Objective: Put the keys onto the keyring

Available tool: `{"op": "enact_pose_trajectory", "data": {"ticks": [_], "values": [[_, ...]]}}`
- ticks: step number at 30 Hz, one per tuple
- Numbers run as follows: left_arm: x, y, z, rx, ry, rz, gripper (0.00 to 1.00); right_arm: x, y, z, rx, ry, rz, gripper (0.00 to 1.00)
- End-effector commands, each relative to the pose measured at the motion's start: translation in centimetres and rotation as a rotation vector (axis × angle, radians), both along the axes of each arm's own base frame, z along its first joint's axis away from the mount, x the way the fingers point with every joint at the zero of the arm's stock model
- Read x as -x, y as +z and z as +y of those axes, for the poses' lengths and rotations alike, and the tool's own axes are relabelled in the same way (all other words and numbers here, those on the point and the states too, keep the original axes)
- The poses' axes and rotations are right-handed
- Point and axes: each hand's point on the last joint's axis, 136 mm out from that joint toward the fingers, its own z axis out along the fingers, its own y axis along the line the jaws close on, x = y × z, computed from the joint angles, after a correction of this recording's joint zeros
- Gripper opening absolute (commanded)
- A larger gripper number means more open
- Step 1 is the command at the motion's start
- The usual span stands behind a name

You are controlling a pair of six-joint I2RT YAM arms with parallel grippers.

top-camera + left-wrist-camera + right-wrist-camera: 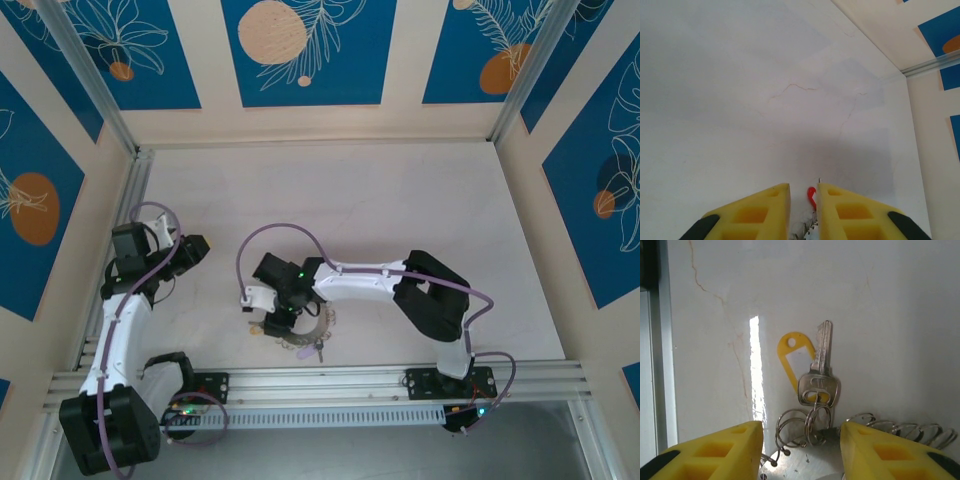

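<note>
Fingers of the right end effector [801, 426] stand well apart, one on each side of a section of the keyring [810, 460] rim. Whether either finger touches the metal cannot be told. The keyring is a flat silver-grey plate edged with small wire loops, and it lies on the bench [890, 315]. A silver key [821, 372] is linked to one loop, with its blade pointing to 12 o'clock in the right wrist view. A yellow tag [792, 357] lies flat at 10 o'clock from the key head. More loops run toward 3 o'clock, beyond the finger on that side.

In the top view the keyring sits near the bench's 6 o'clock edge, just left of centre. The left end effector [804, 189] is at 9 o'clock, well apart from the ring. Its fingers are nearly together, holding nothing. A red tag and metal rings on the bench show beyond the gap.
</note>
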Motion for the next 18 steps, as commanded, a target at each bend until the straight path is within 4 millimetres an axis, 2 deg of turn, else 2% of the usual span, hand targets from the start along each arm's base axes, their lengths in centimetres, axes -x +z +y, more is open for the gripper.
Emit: {"op": "enact_pose_trajectory", "data": {"ticks": [1,10,18], "values": [[0.1,0.8,0.0,0.009,-0.008,-0.037,0.21,-0.1,-0.2,0.4,0.016,0.024,-0.014,0.42],[0.0,0.8,0.1,0.008,-0.008,-0.039,0.21,0.4,-1.1,0.1,0.048,0.041,-0.016,0.31],[0.0,0.8,0.0,0.01,-0.012,-0.039,0.21,0.8,-1.7,-0.4,0.07,0.046,-0.013,0.29]]}}
